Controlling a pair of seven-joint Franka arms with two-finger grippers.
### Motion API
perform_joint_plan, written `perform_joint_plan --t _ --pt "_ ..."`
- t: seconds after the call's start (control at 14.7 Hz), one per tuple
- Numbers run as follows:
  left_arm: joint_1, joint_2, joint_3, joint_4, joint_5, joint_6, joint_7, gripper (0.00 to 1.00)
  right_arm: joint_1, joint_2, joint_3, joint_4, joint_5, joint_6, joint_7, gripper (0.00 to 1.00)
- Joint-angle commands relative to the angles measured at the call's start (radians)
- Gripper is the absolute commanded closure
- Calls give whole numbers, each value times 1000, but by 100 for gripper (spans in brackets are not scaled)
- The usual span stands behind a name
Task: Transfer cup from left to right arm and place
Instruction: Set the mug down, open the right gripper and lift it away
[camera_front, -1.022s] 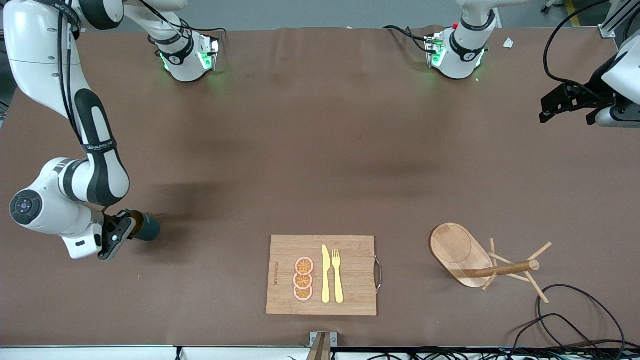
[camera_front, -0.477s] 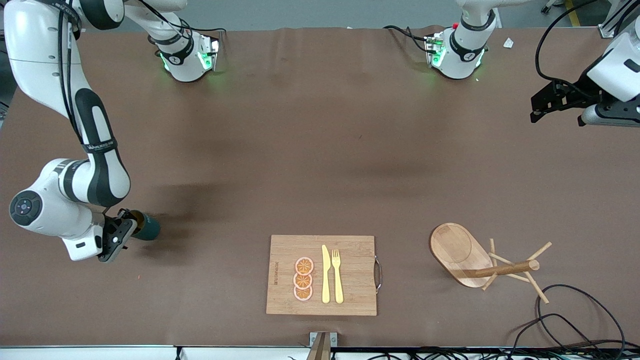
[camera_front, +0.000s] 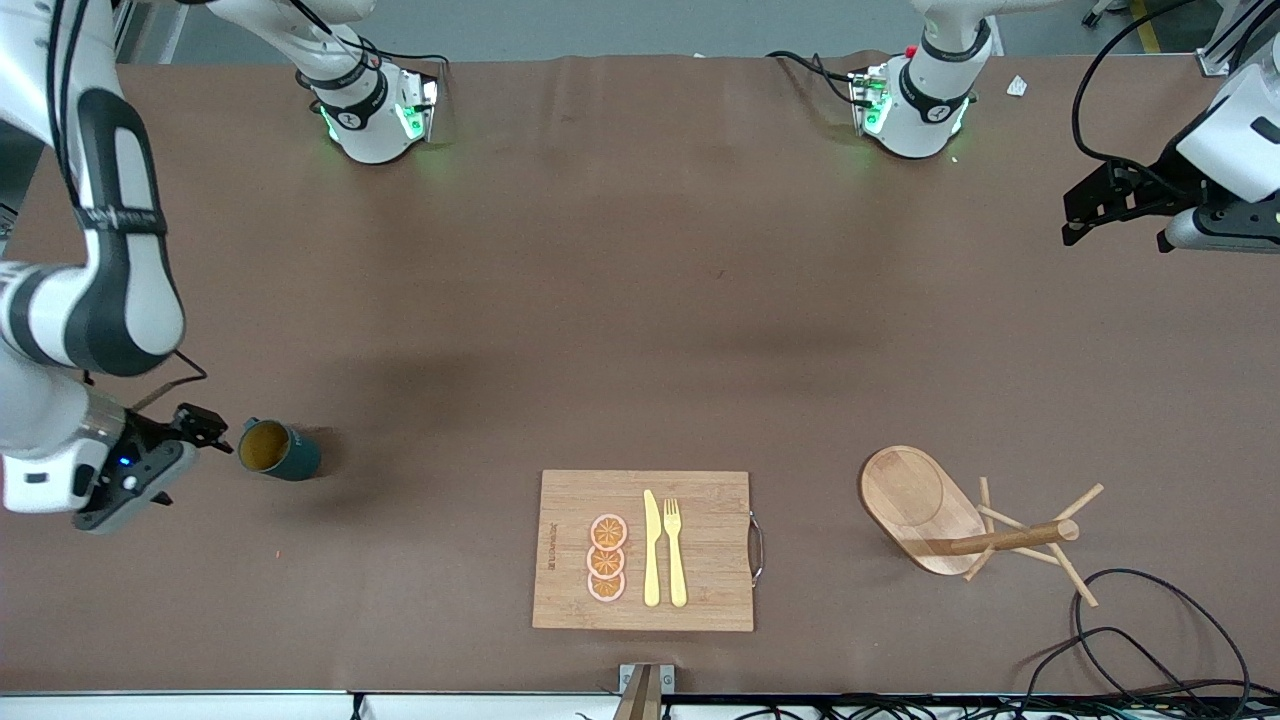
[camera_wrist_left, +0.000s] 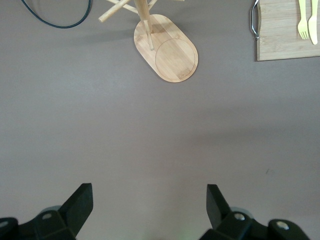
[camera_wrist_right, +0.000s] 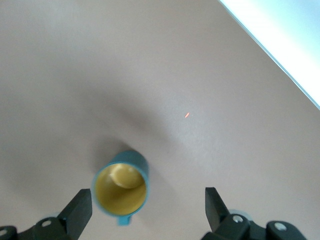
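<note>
We find the small dark teal ribbed cup with the yellow-brown inside (camera_front: 279, 450) standing upright on the brown counter (camera_front: 640, 330) at the right arm's end, free of any hold; the right gripper (camera_front: 190, 425) is moving away above and beside it, toward the counter's edge at that end, its fingers (camera_wrist_right: 80, 207) spread wide and holding nothing. In the right wrist view the cup (camera_wrist_right: 121, 187) lies between the two open fingers but apart from both, its mouth facing up toward the camera, its small handle pointing toward the wrist; so the cup's axis is vertical and the gripper sits above and slightly off it. We judge that the placing is done or nearly so, and that this arm has already cleared the rim, since the fingers are now well above the cup.

The left gripper (camera_front: 1090, 205) waits over bare counter at the left arm's end, well apart from the cup; its fingers (camera_wrist_left: 80, 202) are wide open and empty too. The right arm is by far the nearer to the cup.

The rectangular bamboo cutting board with its orange slices, yellow knife and fork (camera_front: 560, 545) lies nearer the front camera, between the cup and the oval-based wooden peg stand (camera_front: 920, 500).
</note>
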Motion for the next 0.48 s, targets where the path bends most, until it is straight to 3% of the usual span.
perform_joint_plan --t 0.0,0.41 --pt "10 -3 -6 11 12 -7 14 0 30 -88 8 -29 -35 -53 222 0" --pt "12 -3 1 14 5 -6 15 0 96 -249 12 -13 -135 -274 776 0"
